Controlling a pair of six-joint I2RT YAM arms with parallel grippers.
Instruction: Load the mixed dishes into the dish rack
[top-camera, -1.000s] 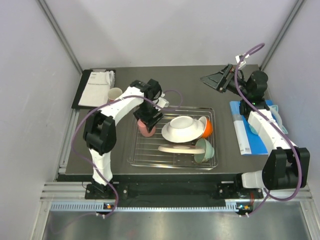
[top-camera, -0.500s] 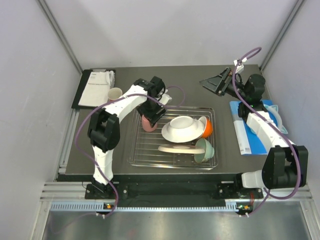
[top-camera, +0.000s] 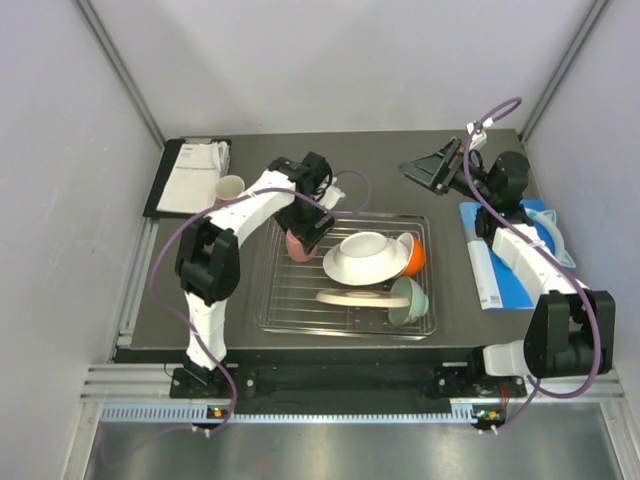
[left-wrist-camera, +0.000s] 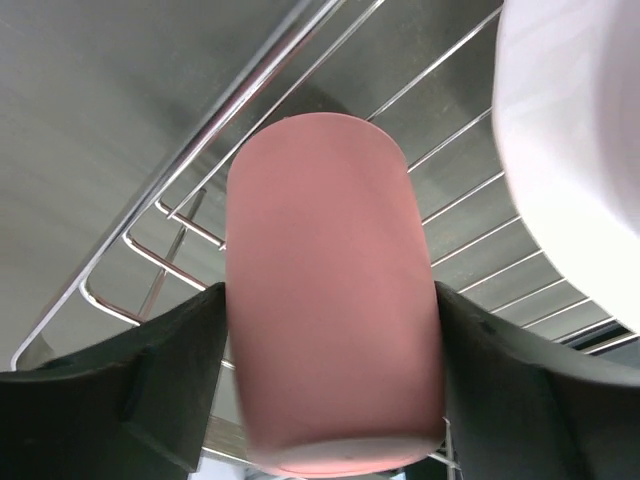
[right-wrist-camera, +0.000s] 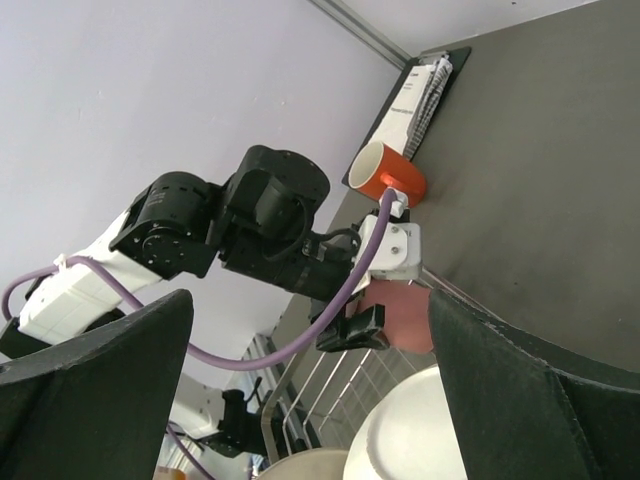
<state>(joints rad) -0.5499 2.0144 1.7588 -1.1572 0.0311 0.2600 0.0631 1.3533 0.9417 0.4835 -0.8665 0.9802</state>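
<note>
L claw (top-camera: 304, 234) gripping cup (left-wrist-camera: 325, 290), fingers (left-wrist-camera: 180, 350) pressed on both sides; cup tilted, over far-left corner of rack (top-camera: 290, 300), bars just below claw. Bowl (top-camera: 368, 248) just R of claw, in rack. R claw (top-camera: 432, 167) wide open, empty, above table (top-camera: 450, 300).

Left arm (top-camera: 245, 205), right arm (top-camera: 530, 255): white link shells joined by black rounded joint housings. Purple cable (top-camera: 150, 278) looped loosely along each arm. Bases (top-camera: 195, 380) black, bolted to black rail (top-camera: 340, 382). Left gripper (top-camera: 300, 240) black; white bracket (right-wrist-camera: 397, 247) fitted at its wrist. Fingers (left-wrist-camera: 150, 390) matte dark grey, broad, flat-faced.
</note>
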